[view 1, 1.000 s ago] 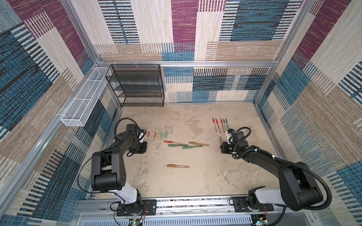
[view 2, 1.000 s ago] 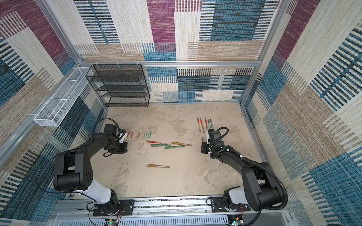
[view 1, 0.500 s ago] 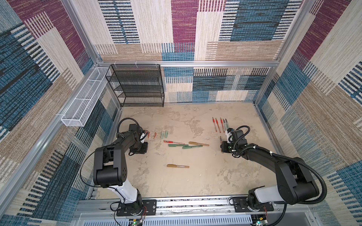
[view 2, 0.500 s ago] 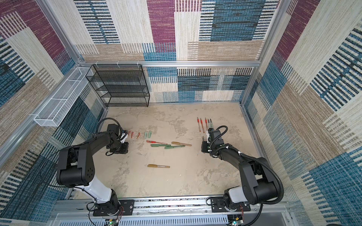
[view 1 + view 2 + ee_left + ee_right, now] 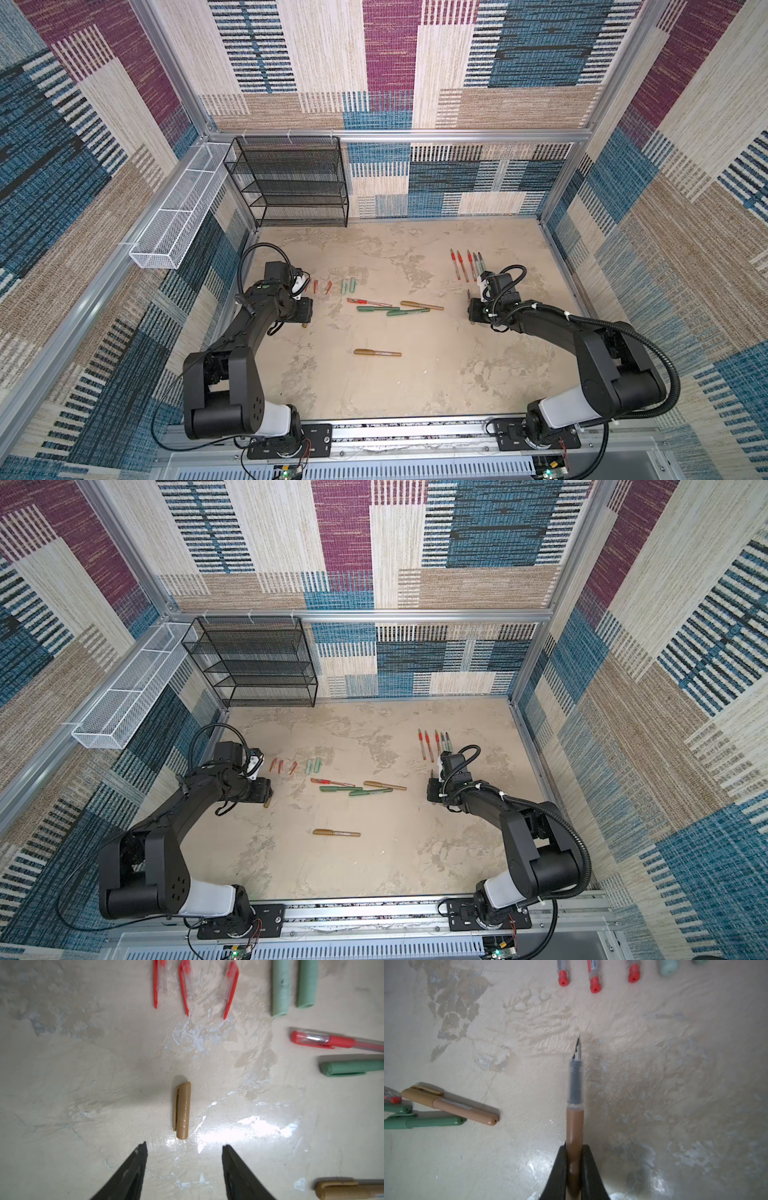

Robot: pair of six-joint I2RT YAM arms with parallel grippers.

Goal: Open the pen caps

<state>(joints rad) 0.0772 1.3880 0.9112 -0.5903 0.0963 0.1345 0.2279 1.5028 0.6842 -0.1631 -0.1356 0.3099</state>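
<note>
The bronze cap (image 5: 182, 1109) lies free on the desk (image 5: 83, 1064) near the row of red caps (image 5: 187, 985), so the spread left end effector (image 5: 185, 1145) should rise straight off without nudging it, while the right end effector (image 5: 574, 1148) pinches the uncapped bronze pen (image 5: 574, 1122) well apart from that row.

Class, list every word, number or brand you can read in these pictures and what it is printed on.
Nothing is legible.
Label strip on the capped bronze pen: too blurred to read.
White marks on the loose bronze cap: too small to read.
</note>
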